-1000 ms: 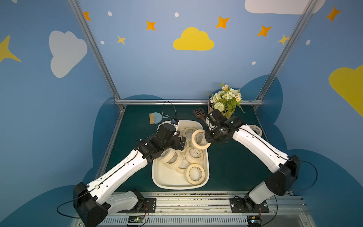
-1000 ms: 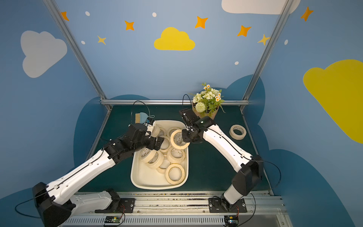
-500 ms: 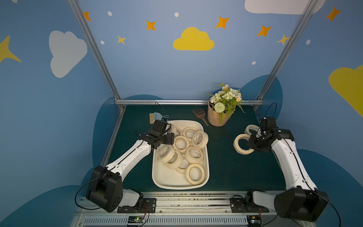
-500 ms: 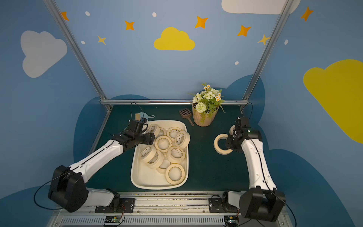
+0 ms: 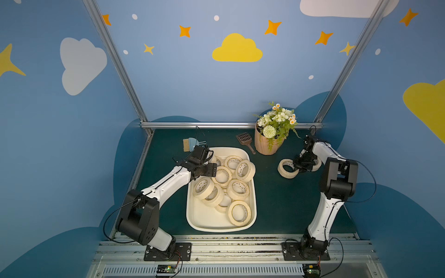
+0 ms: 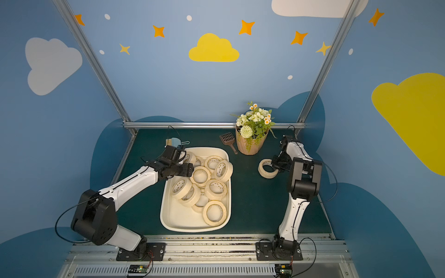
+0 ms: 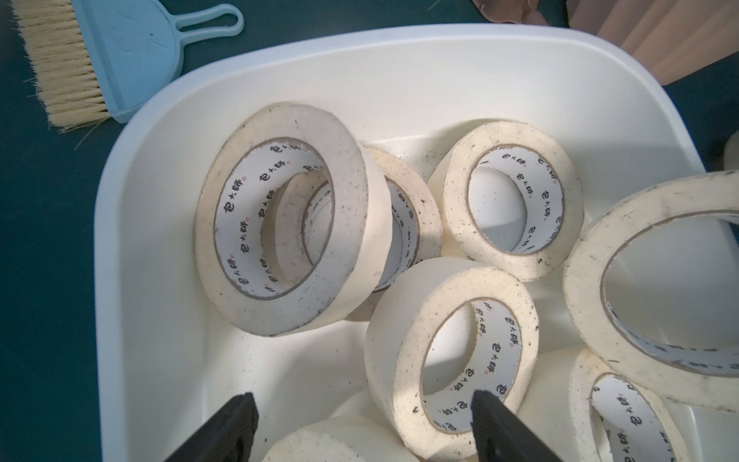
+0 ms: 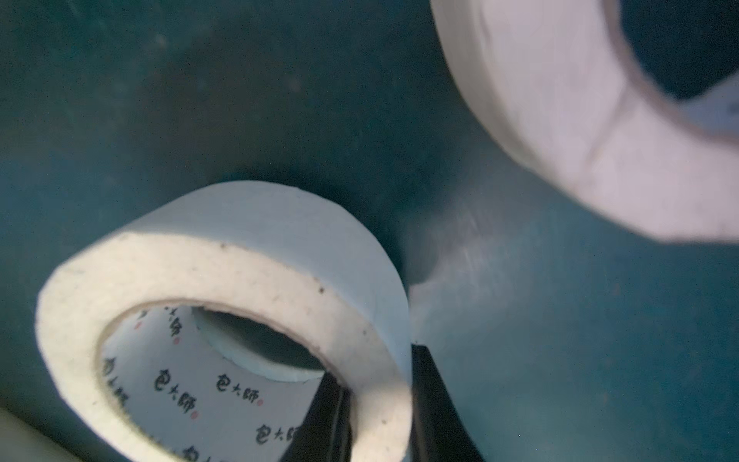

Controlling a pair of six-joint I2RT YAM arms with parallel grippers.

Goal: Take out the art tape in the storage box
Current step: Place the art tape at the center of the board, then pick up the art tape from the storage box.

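Rolls of cream-beige masking tape [image 7: 390, 332] are judged light, stiff; one's ring wall is pinched by the right gripper [image 8: 376, 376], the left gripper [image 7: 362, 400] being spread empty.

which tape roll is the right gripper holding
The roll outside the storage box nearest the flower pot: the right gripper pinches its wall. The second outside roll lies free beside it.

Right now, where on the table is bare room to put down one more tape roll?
Widest bare mat: between the storage box and the right arm. Also a narrow strip between the brush and the scoop. Crowded: near the flower pot, where the right gripper grips a tape roll beside a loose roll.
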